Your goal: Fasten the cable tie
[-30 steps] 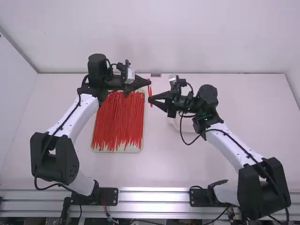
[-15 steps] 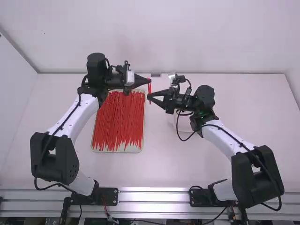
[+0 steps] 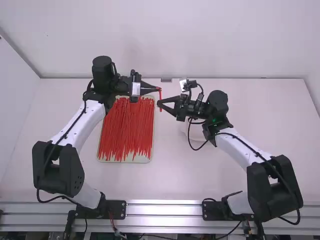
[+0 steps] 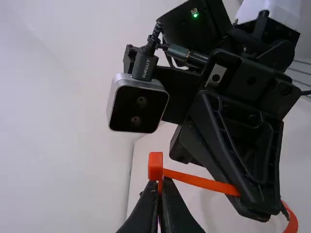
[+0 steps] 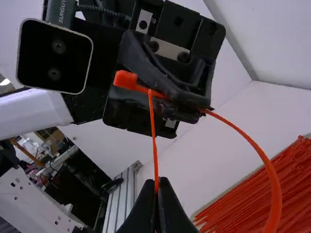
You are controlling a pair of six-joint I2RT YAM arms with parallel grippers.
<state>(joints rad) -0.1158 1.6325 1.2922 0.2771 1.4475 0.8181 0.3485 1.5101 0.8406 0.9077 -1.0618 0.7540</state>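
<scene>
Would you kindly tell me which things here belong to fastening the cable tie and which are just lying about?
In the job:
red cable tie, held in the air
left tool, shut by its head
right tool, shut on its strap

Lying about:
spare ties, heaped on the tray
white object, off to the tray's side

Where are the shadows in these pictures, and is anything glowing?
High view: even light, only faint soft shadows on the table beneath the arms, no glare. Left wrist view: a tiny green light glows on the right arm's black housing, which looks dark against the bright white behind it. Right wrist view: the red cable tie stands out brightly; the room beyond is dim.
</scene>
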